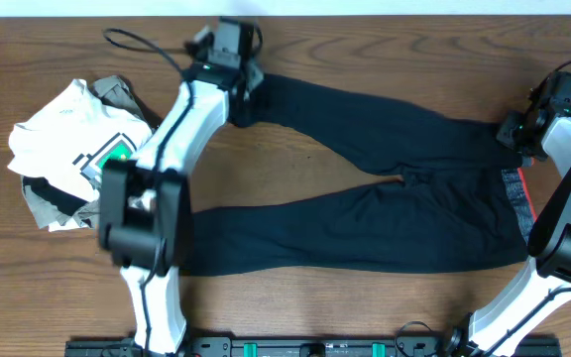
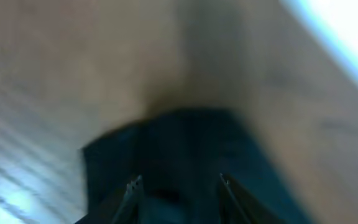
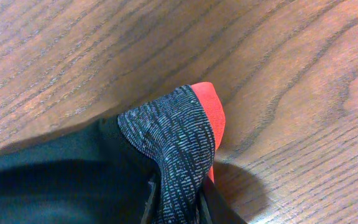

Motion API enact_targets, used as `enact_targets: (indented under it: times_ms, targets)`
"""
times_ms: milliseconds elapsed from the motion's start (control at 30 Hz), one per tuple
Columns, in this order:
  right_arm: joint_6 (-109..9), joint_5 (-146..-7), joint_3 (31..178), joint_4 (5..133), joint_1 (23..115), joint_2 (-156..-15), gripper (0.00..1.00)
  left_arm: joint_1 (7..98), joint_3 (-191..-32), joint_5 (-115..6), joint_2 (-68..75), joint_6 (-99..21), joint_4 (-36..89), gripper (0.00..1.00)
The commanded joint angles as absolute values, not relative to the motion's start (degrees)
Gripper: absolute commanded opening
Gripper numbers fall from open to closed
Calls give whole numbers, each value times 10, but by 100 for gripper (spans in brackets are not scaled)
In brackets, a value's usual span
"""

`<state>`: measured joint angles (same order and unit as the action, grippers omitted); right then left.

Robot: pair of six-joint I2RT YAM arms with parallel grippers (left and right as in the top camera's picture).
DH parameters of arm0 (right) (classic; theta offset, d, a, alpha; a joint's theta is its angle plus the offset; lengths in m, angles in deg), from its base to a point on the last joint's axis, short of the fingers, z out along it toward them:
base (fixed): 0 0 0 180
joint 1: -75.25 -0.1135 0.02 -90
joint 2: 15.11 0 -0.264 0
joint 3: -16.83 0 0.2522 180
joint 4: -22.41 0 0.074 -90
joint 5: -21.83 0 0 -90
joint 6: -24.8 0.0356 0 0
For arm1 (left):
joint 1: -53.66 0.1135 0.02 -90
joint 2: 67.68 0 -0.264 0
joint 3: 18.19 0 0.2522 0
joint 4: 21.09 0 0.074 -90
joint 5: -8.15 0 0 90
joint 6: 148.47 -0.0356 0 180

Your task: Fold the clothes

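Black pants point(image 1: 365, 198) lie spread flat on the wooden table, waist to the right and both legs reaching left. My left gripper point(image 1: 249, 99) is over the hem of the far leg. The left wrist view is blurred and shows its fingers point(image 2: 178, 183) apart, with the dark cloth point(image 2: 185, 137) between and under them. My right gripper point(image 1: 515, 134) is at the far corner of the waist. The right wrist view shows its fingers point(image 3: 178, 199) shut on the grey-speckled waistband with orange lining point(image 3: 173, 143).
A crumpled pile of other clothes point(image 1: 67, 149), with a white printed shirt on top, lies at the left of the table. A black cable point(image 1: 137, 45) loops from each of my arms. Bare wood point(image 1: 295, 164) shows between the two legs.
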<state>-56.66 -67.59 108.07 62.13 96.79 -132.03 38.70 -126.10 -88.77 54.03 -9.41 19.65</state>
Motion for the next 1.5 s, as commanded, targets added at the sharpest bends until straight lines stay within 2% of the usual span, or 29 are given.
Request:
enact_targets:
  times_ms: [0, 300, 567, 667, 867, 900, 933, 967, 1033, 1300, 1467]
  targets:
    - [-572, -671, 1077, 624, 970, -1305, 17, 397, -1257, -915, 559, -100, 221, 41]
    - [-571, -671, 1077, 624, 970, -1305, 17, 415, -1257, -900, 559, -142, 276, 42]
    - [-572, -671, 1074, 626, 970, -1305, 18, 415, -1257, -755, 555, -189, 283, 54]
    - [-580, -671, 1069, 628, 970, -1305, 18, 414, -1257, -754, 548, -209, 295, 60]
    - [-582, -671, 1059, 628, 970, -1305, 20, 414, -1257, -787, 547, -229, 297, 60]
    - [-582, -671, 1058, 628, 970, -1305, 19, 414, -1257, -798, 547, -229, 296, 57]
    - [-582, -671, 1057, 629, 970, -1305, 20, 414, -1257, -806, 547, -229, 295, 48]
    - [-582, -671, 1057, 630, 970, -1305, 20, 415, -1257, -815, 547, -229, 295, 32]
    - [-582, -670, 1055, 630, 970, -1305, 20, 418, -1257, -828, 546, -236, 295, 7]
    - [-583, -665, 1055, 628, 970, -1305, 20, 474, -1257, -868, 515, -233, 282, 6]
    - [-582, -665, 1055, 630, 970, -1305, 19, 517, -1257, -890, 508, -226, 210, 6]
